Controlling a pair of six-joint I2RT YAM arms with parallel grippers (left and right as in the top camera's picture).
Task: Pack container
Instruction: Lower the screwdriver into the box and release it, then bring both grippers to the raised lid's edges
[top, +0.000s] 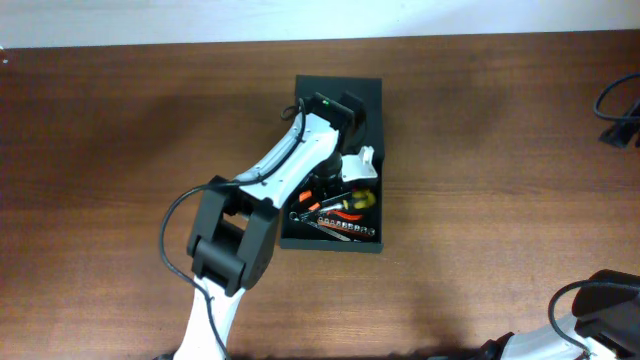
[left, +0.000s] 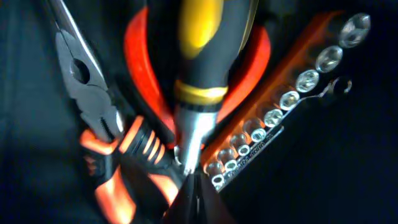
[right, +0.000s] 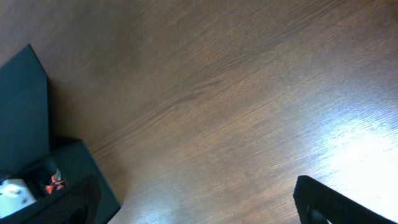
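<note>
As arm (top: 290, 165) bends over container (top: 370, 100) | left tool (left: 196, 190) is shut near screwdriver (left: 199, 50) (shaft)

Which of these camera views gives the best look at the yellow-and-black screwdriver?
The left wrist view: the screwdriver fills the frame, its handle and metal shaft clear. Overhead shows it only as a small yellow spot inside the container. The right wrist view shows just a container corner, no screwdriver.

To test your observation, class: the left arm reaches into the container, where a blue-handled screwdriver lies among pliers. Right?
No. The left wrist view shows the screwdriver's handle is yellow and black, not blue. It lies among pliers in the container the left arm reaches into.
</note>
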